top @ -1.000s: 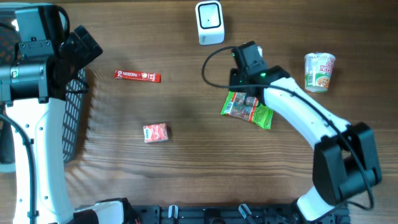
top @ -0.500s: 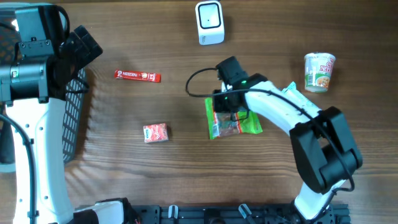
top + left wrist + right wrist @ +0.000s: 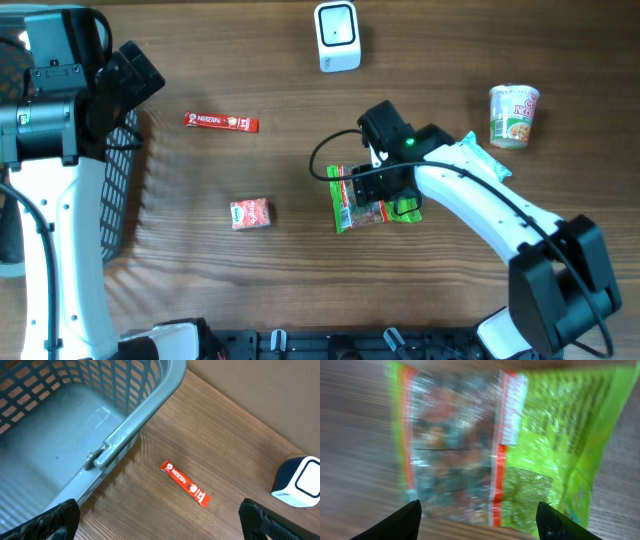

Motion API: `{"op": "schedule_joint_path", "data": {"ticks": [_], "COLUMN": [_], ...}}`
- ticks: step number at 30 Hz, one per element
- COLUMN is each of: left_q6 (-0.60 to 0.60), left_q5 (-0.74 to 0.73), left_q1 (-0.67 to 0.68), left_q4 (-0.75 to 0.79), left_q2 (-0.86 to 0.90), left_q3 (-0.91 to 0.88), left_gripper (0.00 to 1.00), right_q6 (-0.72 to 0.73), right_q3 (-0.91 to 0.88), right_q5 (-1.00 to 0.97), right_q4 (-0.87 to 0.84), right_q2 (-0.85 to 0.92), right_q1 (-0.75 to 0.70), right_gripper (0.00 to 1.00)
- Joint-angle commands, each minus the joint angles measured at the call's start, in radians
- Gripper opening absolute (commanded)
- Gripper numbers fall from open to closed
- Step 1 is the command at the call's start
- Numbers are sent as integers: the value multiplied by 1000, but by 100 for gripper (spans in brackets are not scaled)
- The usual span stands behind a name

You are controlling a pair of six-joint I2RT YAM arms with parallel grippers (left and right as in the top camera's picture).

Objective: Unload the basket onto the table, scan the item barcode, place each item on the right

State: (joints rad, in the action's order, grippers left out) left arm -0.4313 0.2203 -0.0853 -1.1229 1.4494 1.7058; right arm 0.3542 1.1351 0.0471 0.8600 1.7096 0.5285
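A green and clear snack bag (image 3: 372, 202) lies flat on the wooden table, right of centre. It fills the right wrist view, blurred (image 3: 495, 445). My right gripper (image 3: 372, 180) hovers directly over it, open, with its jaws spread to either side of the bag and gripping nothing (image 3: 480, 521). The white barcode scanner (image 3: 337, 36) stands at the back edge, also visible in the left wrist view (image 3: 299, 482). My left gripper (image 3: 160, 521) is open and empty at the far left, beside the basket.
A grey mesh basket (image 3: 122, 190) stands at the left edge (image 3: 75, 420). A red coffee stick (image 3: 221, 122) lies near it (image 3: 184, 483). A small red box (image 3: 250, 213) sits centre-left. A cup of noodles (image 3: 514, 115) stands back right, and a teal packet (image 3: 487, 156) lies by my right arm.
My right gripper carried the snack bag left and toward the front, away from the scanner. It then opened and let the bag go on the table. The left arm stayed still.
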Motion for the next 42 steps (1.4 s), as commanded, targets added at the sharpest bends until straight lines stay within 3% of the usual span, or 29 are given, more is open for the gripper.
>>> {"op": "schedule_joint_path", "data": {"ticks": [1, 7, 9, 11, 16, 18, 20, 21, 23, 24, 25, 26, 27, 28, 35, 42], "left_q6": [8, 8, 8, 8, 8, 8, 8, 8, 8, 8, 8, 8, 8, 8, 8, 8], "left_q5": [9, 9, 9, 9, 9, 9, 9, 9, 9, 9, 9, 9, 9, 9, 9, 9], "left_q1": [-5, -5, -5, -5, -5, -5, -5, -5, -5, -5, -5, -5, -5, -5, -5, -5], "left_q4": [0, 0, 0, 0, 0, 0, 0, 0, 0, 0, 0, 0, 0, 0, 0, 0], "left_q2": [-3, -3, -3, -3, -3, -3, -3, -3, -3, -3, -3, -3, -3, -3, -3, -3], "left_q3": [10, 10, 10, 10, 10, 10, 10, 10, 10, 10, 10, 10, 10, 10, 10, 10], "left_gripper": [100, 100, 100, 100, 100, 100, 100, 100, 100, 100, 100, 100, 100, 100, 100, 100], "right_q6": [76, 100, 101, 91, 93, 56, 26, -10, -56, -79, -97, -96, -95, -92, -62, -10], "right_q3": [-56, -136, -177, -224, -304, -312, -312, -312, -312, -311, -304, -285, -266, -246, -98, -99], "right_q5": [-92, -92, -92, -91, -92, -52, -16, 8, 18, 21, 21, 21, 21, 22, 44, 35], "right_q4": [-26, -116, -178, -227, -285, -272, -272, -273, -272, -272, -269, -259, -250, -241, -134, -155], "right_q2": [24, 26, 26, 28, 63, 68, 68, 68, 68, 68, 67, 67, 67, 67, 64, 65], "right_q1": [-2, -1, -2, -2, -21, -98, -140, -149, -149, -150, -150, -151, -151, -151, -151, -151], "right_gripper": [75, 79, 85, 96, 100, 100, 90, 67, 41, 20, 11, 22, 55, 65, 77, 91]}}
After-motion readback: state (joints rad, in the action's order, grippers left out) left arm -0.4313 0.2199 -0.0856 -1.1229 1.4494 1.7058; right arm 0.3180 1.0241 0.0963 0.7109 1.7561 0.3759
